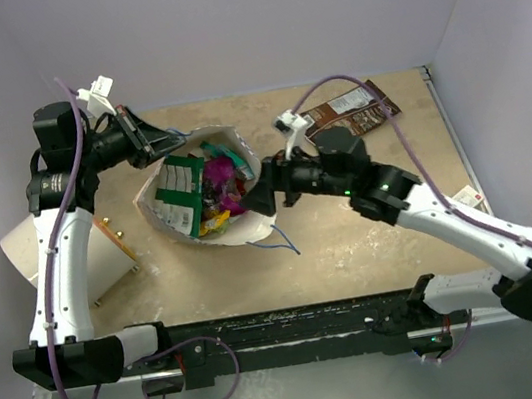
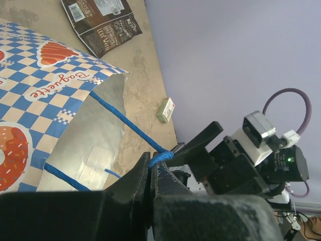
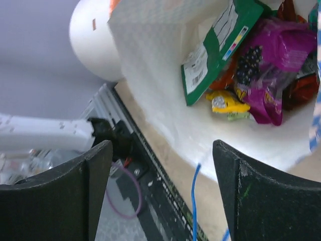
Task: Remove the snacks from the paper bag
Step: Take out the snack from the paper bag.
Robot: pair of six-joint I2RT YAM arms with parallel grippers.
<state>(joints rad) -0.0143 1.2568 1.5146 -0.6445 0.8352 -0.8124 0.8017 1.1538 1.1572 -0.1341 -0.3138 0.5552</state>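
1. snacks (image 1: 215, 182): packets lie heaped inside the paper bag (image 1: 250, 227), which sits slumped mid-table, mouth gaping toward the right arm.
2. left gripper (image 2: 152, 168): jaws together, clamped on the blue cord handle (image 2: 128, 123), apparently to hold the mouth open.
3. right gripper (image 1: 270, 191): jaws apart, empty, just at the bag's mouth, lined up to reach in for a packet.
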